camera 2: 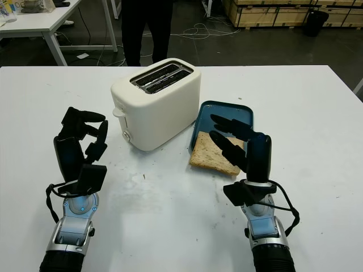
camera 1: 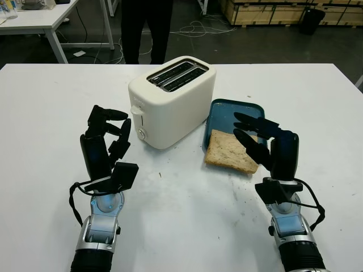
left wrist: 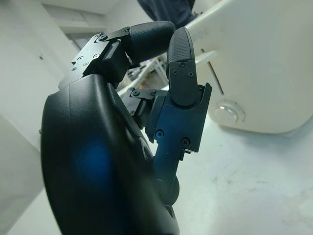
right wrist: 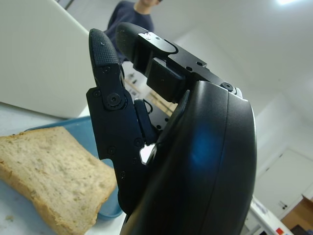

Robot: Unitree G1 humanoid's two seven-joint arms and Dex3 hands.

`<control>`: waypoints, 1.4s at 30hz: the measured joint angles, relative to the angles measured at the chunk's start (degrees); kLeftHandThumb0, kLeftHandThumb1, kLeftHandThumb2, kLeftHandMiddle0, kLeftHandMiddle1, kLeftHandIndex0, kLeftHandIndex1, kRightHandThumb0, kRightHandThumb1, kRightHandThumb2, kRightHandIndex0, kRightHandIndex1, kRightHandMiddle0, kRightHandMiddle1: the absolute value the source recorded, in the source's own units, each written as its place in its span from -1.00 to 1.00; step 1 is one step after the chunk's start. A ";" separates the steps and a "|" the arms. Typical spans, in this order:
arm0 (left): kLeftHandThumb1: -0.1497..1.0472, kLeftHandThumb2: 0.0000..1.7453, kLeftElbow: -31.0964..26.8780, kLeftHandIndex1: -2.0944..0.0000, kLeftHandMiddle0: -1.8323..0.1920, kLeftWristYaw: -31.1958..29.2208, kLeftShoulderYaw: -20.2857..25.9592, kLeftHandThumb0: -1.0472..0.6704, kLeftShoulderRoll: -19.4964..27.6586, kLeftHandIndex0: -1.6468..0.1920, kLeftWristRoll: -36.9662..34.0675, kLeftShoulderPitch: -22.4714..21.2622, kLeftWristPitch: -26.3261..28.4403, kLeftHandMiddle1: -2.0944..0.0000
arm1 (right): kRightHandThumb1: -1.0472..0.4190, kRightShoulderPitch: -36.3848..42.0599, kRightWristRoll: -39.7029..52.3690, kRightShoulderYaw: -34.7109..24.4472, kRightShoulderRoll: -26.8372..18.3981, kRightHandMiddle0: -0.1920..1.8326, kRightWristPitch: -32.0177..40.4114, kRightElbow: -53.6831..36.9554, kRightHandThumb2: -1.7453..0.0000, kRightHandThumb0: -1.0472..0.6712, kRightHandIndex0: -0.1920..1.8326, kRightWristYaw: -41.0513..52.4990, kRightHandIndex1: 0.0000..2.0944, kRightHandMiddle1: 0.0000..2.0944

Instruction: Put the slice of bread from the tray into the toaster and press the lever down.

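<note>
The left hand (camera 1: pixel 108 136) stands upright over the white table (camera 1: pixel 51 113), just left of the toaster (camera 1: pixel 170 102); its fingers are curled in on themselves and it has hold of nothing. The toaster's near-left end carries the lever (camera 1: pixel 136 110), which sits high, and a round knob (camera 1: pixel 140 134) below it; the two slots (camera 1: pixel 177 75) on top are empty.

Right of the toaster lies the blue tray (camera 1: pixel 224 110); the slice of bread (camera 1: pixel 229 152) rests half on it, its near edge hanging over the tray's lip onto the table (not flat inside the tray).

The right hand (camera 1: pixel 261 141) stands upright well above the table, to the right of the slice, fingers extended and pointing toward the toaster, gripping nothing.

The step in hand looks like the pick-up; it would go best with the fingers brought down over the overhanging near edge, where a thumb can get under the crust; a light pinch should do, since bread tears and crushes; then the slice wants turning on edge, lined up with a slot before lowering.
</note>
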 measured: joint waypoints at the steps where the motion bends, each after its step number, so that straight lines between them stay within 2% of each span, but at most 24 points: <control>1: 0.79 -0.60 0.00 -0.39 0.19 0.00 -0.02 -0.37 -0.01 0.27 0.00 -0.02 0.00 -0.63 | -0.83 0.00 -0.01 0.02 0.00 0.24 0.02 0.00 0.93 -0.39 0.30 -0.01 -0.75 -1.00; 9: 0.79 -0.60 0.00 -0.38 0.19 -0.48 -0.66 -0.36 -0.05 0.28 -0.13 -0.04 -0.01 -0.64 | -0.83 0.12 -0.07 0.03 -0.23 0.22 0.22 -0.01 0.93 -0.40 0.26 -0.03 -0.72 -1.00; 11: 0.79 -0.60 0.00 -0.39 0.19 -0.57 -0.67 -0.36 -0.10 0.28 -0.17 -0.04 -0.04 -0.64 | -0.82 0.27 -2.04 0.05 -0.77 0.16 0.37 -0.10 0.96 -0.42 0.19 -0.91 -0.74 -1.00; 14: 0.79 -0.59 0.01 -0.40 0.19 -0.50 -0.62 -0.37 -0.11 0.28 -0.23 -0.04 -0.25 -0.65 | -0.83 1.78 -13.98 0.53 -4.11 -0.01 2.28 -3.40 0.97 -0.55 0.01 -5.49 -0.82 -1.00; 17: 0.79 -0.59 0.01 -0.40 0.19 -0.37 -0.58 -0.37 -0.10 0.29 -0.13 -0.04 -0.37 -0.66 | -0.83 6.16 -27.26 1.33 -8.37 -0.20 7.55 -11.68 0.96 -0.65 -0.17 -8.72 -0.93 -1.00; 21: 0.79 -0.59 0.01 -0.39 0.20 -0.36 -0.57 -0.37 -0.09 0.29 -0.14 -0.05 -0.75 -0.65 | -0.81 13.11 -35.08 3.48 -10.89 -0.36 12.67 -18.76 0.98 -0.75 -0.37 -8.88 -0.99 -1.00; 25: 0.79 -0.58 0.01 -0.39 0.20 -0.37 -0.56 -0.37 -0.09 0.29 -0.16 -0.05 -0.97 -0.65 | -0.81 16.80 -42.20 6.01 -12.66 -0.53 20.05 -22.96 0.99 -0.85 -0.58 -6.72 -1.00 -1.00; 28: 0.79 -0.59 0.01 -0.39 0.20 -0.37 -0.55 -0.37 -0.09 0.29 -0.15 -0.05 -1.03 -0.64 | -0.79 18.18 -46.63 8.00 -13.81 -0.69 26.29 -24.93 1.00 -0.89 -0.75 -1.44 -1.00 -1.00; 32: 0.79 -0.58 0.01 -0.38 0.19 -0.26 -0.50 -0.37 -0.09 0.28 0.01 -0.05 -1.04 -0.64 | -0.78 18.71 -49.07 10.17 -15.44 -0.73 30.49 -25.40 1.00 -0.89 -0.78 1.58 -1.00 -1.00; 42: 0.79 -0.58 -0.03 -0.39 0.18 -0.06 -0.58 -0.38 -0.10 0.27 -0.02 -0.05 -1.08 -0.64 | -0.79 16.04 -52.87 14.98 -16.90 -0.76 38.20 -20.37 1.00 -0.86 -0.81 -1.29 -1.00 -0.99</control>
